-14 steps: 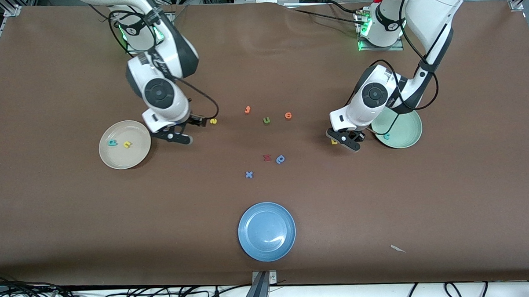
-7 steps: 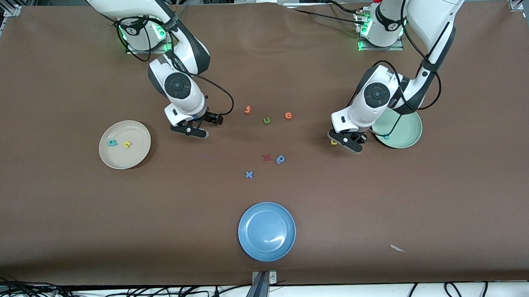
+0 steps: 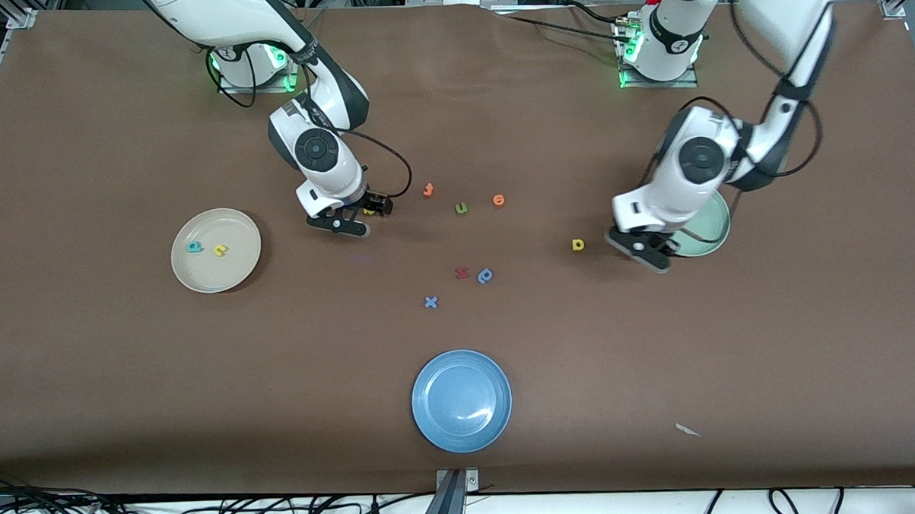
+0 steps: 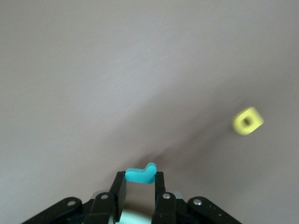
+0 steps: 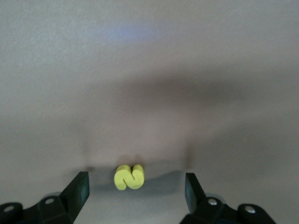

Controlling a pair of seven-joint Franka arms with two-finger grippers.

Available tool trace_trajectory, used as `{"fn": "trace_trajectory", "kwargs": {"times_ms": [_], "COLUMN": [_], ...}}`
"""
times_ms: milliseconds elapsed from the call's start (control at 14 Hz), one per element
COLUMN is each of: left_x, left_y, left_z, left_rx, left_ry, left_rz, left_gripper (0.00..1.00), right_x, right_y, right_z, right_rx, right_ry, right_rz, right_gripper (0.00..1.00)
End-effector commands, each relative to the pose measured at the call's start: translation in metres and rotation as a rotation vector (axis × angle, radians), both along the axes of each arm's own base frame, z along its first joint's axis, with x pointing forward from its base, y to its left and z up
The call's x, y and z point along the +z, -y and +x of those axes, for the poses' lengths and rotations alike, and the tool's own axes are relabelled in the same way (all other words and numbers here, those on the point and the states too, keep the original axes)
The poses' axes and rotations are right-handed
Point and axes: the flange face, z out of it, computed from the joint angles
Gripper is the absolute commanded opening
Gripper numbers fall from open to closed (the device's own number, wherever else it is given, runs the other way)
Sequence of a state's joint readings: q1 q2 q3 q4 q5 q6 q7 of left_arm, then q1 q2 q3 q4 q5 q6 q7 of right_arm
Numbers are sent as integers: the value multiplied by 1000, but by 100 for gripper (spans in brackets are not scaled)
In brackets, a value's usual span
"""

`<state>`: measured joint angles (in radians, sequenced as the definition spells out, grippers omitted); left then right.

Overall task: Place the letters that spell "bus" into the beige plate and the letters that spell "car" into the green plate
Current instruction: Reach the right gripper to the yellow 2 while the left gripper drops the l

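The beige plate (image 3: 215, 250) holds a teal "b" (image 3: 194, 247) and a yellow "u" (image 3: 220, 251). Beside it, toward the table's middle, the right gripper (image 5: 135, 186) is spread wide around the yellow "s" (image 5: 129, 177) lying on the table. The yellow "a" (image 3: 578, 244) lies just beside the left gripper (image 4: 140, 185), which is pinched on a teal "r" (image 4: 141, 174) at the green plate's (image 3: 712, 233) edge.
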<state>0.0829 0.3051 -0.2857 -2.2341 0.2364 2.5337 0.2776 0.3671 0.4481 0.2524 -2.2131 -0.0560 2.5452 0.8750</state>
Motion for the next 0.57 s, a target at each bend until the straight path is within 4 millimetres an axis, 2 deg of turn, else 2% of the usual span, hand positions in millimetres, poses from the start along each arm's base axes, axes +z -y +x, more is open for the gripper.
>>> {"fn": "trace_trajectory", "kwargs": {"times_ms": [0, 143, 214, 285, 356, 499], "left_x": [6, -2, -9, -14, -15, -13], "left_y": [-42, -63, -68, -69, -70, -70], "left_z": [-22, -44, -56, -64, -65, -64], "left_rx": [-60, -42, -28, -24, -12, -9], "left_ry": [-50, -117, -141, -158, -162, -159], "left_rz": [54, 77, 77, 77, 79, 79], "left_gripper": [0, 0, 7, 21, 50, 72], "right_x": [-3, -3, -3, -3, -3, -4], "right_y": [-4, -4, -4, -4, -4, -4], "right_z": [-6, -6, -6, -6, -6, -6], "right_rx": [7, 12, 15, 13, 15, 15], "right_ry": [9, 9, 9, 9, 9, 8], "right_rz": [8, 7, 7, 7, 7, 6], "right_gripper": [73, 66, 65, 64, 56, 45]}}
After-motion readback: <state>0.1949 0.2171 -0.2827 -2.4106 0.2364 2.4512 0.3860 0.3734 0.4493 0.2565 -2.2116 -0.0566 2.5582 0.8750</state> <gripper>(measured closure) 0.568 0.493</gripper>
